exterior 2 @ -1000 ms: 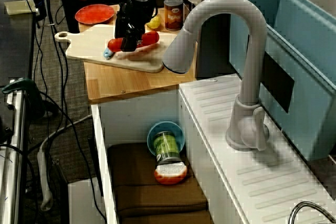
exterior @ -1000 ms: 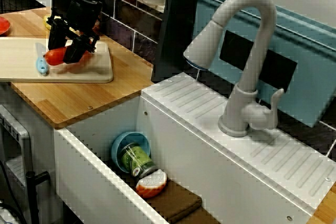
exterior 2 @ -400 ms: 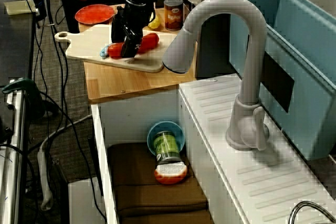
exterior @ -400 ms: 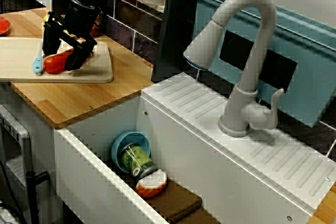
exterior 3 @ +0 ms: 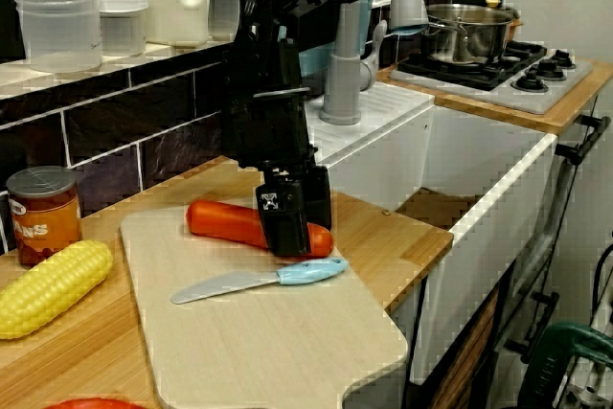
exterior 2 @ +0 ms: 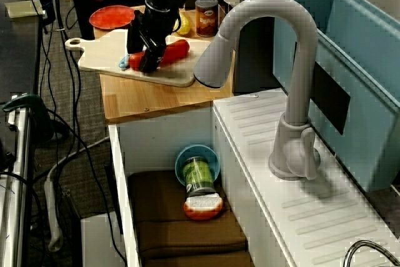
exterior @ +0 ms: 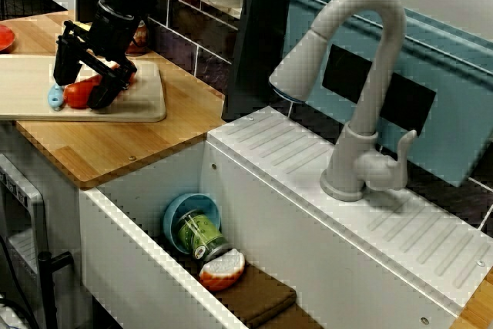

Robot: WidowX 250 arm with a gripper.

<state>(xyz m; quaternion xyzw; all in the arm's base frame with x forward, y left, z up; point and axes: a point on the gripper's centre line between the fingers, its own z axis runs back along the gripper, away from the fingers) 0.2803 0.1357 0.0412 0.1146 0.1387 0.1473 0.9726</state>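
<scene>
My black gripper (exterior: 82,85) hangs low over the wooden cutting board (exterior: 139,102) at the left of the counter. Its fingers are spread and stand on either side of an orange-red carrot (exterior 3: 225,220) that lies on the board; in the view from the counter end one finger (exterior 3: 285,222) hides the carrot's middle. The gripper (exterior 2: 142,51) is open, and I cannot tell if the pads touch the carrot (exterior 2: 176,48). A knife with a light blue handle (exterior 3: 308,271) lies on the board just in front of the gripper (exterior 3: 287,229).
Beside the board lie a corn cob (exterior 3: 48,286) and a tin can (exterior 3: 40,214); a red plate (exterior 2: 112,15) sits beyond. The sink holds a blue bowl (exterior: 181,213), a green jar (exterior: 199,235) and an orange-white item (exterior: 222,267). A grey faucet (exterior: 362,90) and blue rack (exterior: 454,75) stand right.
The gripper has slid left along the board toward the knife and dropped slightly. The carrot has come down onto the board and the knife has shifted slightly left.
</scene>
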